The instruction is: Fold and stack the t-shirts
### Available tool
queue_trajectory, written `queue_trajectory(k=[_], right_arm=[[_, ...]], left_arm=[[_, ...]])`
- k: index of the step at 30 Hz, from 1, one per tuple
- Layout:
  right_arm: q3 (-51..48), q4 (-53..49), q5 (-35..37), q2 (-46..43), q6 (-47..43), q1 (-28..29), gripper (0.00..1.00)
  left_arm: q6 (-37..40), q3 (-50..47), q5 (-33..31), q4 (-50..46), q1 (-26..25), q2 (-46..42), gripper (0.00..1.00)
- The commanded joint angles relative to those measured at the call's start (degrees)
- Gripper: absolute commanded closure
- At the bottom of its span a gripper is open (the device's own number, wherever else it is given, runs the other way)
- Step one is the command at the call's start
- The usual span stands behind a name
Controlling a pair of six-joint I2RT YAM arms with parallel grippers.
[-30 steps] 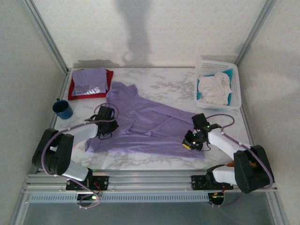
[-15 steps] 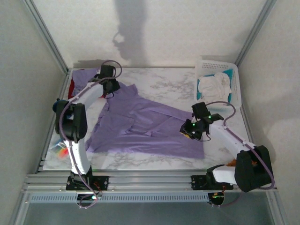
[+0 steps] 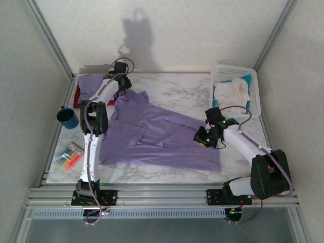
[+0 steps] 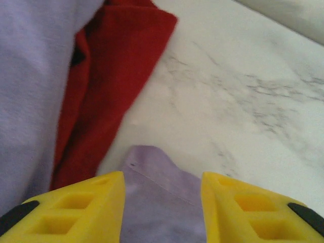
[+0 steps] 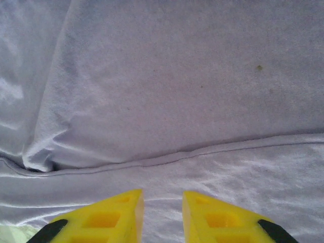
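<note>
Purple shirt lies spread mid-table, long axis 11 to 4 o'clock. Left gripper is parted, its jaws astride the shirt's 11 o'clock corner. Red shirt lies just beyond, toward 10. Right gripper is narrowly parted over the 3 o'clock side, pinching nothing.

text: we can read none | folded shirt: any print too small for us to read | packet: label too small for us to read
</note>
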Motion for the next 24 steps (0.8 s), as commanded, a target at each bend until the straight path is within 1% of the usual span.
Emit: queue_trajectory(k=[1, 5, 10, 12, 15, 18, 20, 22, 24], right_arm=[[0.01, -1.36, 1.06, -1.21, -0.71, -0.48, 0.72], [1.22, -2.09, 1.24, -0.47, -1.13, -0.46, 0.72], [2.48, -2.46, 1.66, -0.89, -1.25, -0.48, 0.73], [2.49, -2.59, 1.90, -1.23, -1.19, -0.52, 0.73], [2.53, -3.39, 2.10, -1.89, -1.59, -0.55, 0.73], [2.19, -4.03, 2.79, -3.19, -1.59, -0.55, 0.73], [1.75, -3.88, 3.25, -4.40, -1.20, -0.56, 0.73], [1.10, -3.41, 5.26, -5.96, -0.44, -0.53, 0.73], [0.39, -3.56, 9.56, -7.97, 1.14, -0.53, 0.72]], left_arm=[[-0.58, 2.29, -0.94, -4.46, 1.12, 1.67, 0.54], [-0.17, 0.49, 0.70, -3.80, 0.81, 2.16, 0.54], [0.02, -1.21, 2.38, -2.11, -0.37, 2.66, 0.58], [-0.14, -0.93, 3.14, -1.67, -0.54, 3.34, 0.64], [-0.40, -0.26, 3.96, -1.48, -0.67, 4.09, 0.80], [-0.39, -0.21, 3.12, -1.57, -1.15, 3.44, 0.93], [0.35, -1.15, 0.87, -1.03, -2.21, 1.31, 0.99], [0.37, -3.54, -0.06, 0.93, -3.18, -2.26, 1.00], [-0.05, -5.49, -0.08, 2.53, -3.66, -5.76, 1.00]])
